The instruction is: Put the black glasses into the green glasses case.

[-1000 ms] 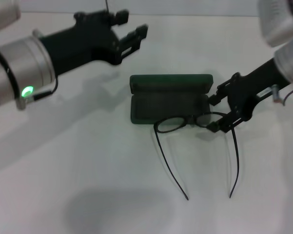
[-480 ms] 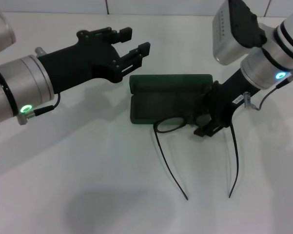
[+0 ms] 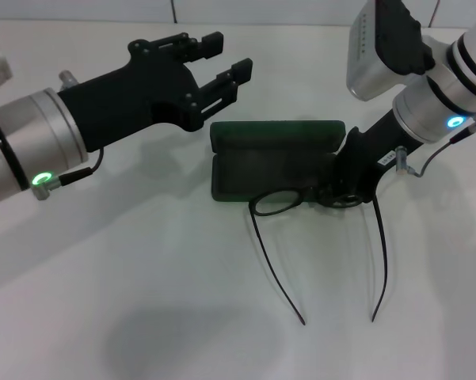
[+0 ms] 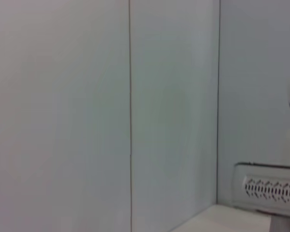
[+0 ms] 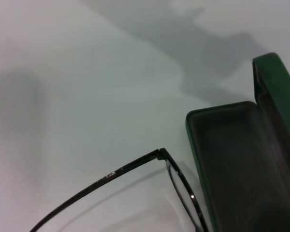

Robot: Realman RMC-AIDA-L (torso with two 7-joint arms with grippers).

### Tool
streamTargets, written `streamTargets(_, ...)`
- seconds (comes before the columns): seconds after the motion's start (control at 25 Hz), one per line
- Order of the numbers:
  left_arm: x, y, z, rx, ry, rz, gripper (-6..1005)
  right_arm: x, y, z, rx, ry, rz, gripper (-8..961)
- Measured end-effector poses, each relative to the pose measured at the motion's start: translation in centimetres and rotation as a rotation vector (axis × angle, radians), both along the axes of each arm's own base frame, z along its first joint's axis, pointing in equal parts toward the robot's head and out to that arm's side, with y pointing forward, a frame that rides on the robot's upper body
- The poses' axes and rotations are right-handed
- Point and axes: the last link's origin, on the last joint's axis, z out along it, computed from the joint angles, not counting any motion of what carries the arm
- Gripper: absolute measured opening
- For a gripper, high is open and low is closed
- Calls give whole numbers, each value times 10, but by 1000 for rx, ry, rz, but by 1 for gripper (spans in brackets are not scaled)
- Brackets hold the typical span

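Note:
The green glasses case (image 3: 273, 158) lies open in the middle of the white table, lid standing at the back. The black glasses (image 3: 279, 201) rest unfolded against the case's front edge, with their temple arms pointing toward me. My right gripper (image 3: 342, 194) reaches down from the right and is closing on the glasses' right lens end. The right wrist view shows a temple arm (image 5: 111, 176) and the open case (image 5: 241, 159). My left gripper (image 3: 222, 60) is open and empty, hovering behind and to the left of the case.
The white table (image 3: 142, 277) is bare to the left of the case. A tiled wall fills the left wrist view, with a white device (image 4: 268, 188) at one edge.
My right gripper turned and came down onto the right end of the glasses, and its fingers started closing. My left gripper shifted slightly toward the case. The glasses and case stayed put.

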Motion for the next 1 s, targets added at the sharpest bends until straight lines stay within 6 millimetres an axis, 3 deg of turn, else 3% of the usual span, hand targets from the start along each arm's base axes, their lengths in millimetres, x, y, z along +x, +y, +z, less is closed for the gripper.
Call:
streamTargets(0.16,-10,0,3,-6,-64,0,471,2,-1,-1,-3,3,-2,90)
streamTargets(0.48,-35,-2,19,-65,-234,-3,472,4,-3,0,-2,9,-3,45)
streamTargets(0.64,-48,-10,29,-90,-337,-38,417,1,-6,3,-3,53,5,22)
streamTargets(0.84,-60,-26,32,-116,-395,-103,348,-18,-18,19,12,284,32,24)
streamTargets(0.92,-59,-32,28,-146,-407,-142,321,-19,-24,27,27,389,44,25)
streamTargets(1.0,-55,-36,22,-181,-420,-186,229,-10,-32,38,58,514,43,25)
